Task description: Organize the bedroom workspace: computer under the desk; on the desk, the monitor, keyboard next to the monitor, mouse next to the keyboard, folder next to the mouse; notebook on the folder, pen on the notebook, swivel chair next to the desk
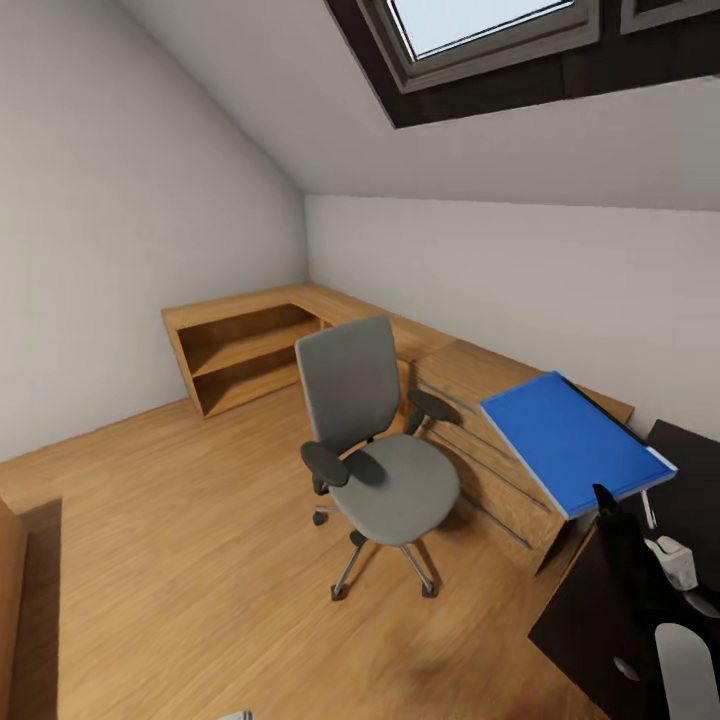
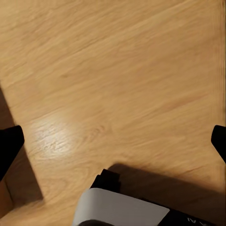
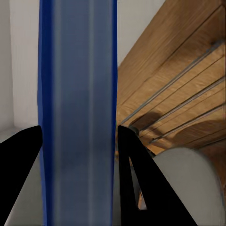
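holding: the right gripper (image 3: 77, 141) has its two black fingers (image 3: 21, 160) pressed on the blue folder (image 1: 572, 440), one on each side
folder: up in the air, flat and a bit tilted, over the low wooden drawers (image 1: 480, 440), just beside the swivel chair (image 1: 375, 450)
chair: gray, nothing on its seat, standing on the wood floor (image 1: 180, 530)
left gripper (image 2: 113, 141): fingers spread wide apart, holding nothing, over the floor
black desk (image 1: 690, 470): at the right edge

Black tool (image 3: 77, 179) fingers; white housings
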Tool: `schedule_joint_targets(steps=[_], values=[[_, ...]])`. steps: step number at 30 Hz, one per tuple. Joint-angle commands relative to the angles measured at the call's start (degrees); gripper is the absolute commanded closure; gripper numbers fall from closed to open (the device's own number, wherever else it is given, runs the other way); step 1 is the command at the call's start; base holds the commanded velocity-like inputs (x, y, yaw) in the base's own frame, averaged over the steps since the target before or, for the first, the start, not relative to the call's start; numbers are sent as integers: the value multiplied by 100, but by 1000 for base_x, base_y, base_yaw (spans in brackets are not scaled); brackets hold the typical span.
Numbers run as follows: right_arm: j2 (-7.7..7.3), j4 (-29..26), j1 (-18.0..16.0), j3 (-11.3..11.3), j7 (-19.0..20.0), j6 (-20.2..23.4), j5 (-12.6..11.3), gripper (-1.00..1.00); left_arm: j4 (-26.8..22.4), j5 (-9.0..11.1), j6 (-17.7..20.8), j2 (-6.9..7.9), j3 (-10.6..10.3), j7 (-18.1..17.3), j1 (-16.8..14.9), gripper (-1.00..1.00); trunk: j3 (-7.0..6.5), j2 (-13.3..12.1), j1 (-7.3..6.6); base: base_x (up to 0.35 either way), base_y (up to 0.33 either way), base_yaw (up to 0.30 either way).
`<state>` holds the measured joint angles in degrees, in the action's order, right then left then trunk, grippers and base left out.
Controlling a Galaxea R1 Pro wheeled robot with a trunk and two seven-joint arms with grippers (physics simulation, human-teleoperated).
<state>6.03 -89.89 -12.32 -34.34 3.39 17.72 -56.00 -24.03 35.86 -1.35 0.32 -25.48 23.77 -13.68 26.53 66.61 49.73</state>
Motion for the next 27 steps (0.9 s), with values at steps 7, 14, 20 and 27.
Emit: schedule_joint_targets(steps=[7,14,20,27], values=[[-4,-2,-8,-20,13,-2,-32,100,-6,46,-15,-13,-37,40,-4,-100,-121,-279,-154,0,0,-266],[-5,23,-8,-24,4,-24,-26,100,-6,44,-15,-16,-36,40,-4,-100,-246,-559,-308,0,0,-267],[-8,24,-8,-24,4,-73,-25,100,-6,44,-15,-31,-36,40,-4,-100,-354,-800,-440,0,0,-267],[-9,24,-8,-29,4,-75,-25,100,-6,44,-15,-32,-36,40,-4,-100,-480,-1081,-594,0,0,-267]])
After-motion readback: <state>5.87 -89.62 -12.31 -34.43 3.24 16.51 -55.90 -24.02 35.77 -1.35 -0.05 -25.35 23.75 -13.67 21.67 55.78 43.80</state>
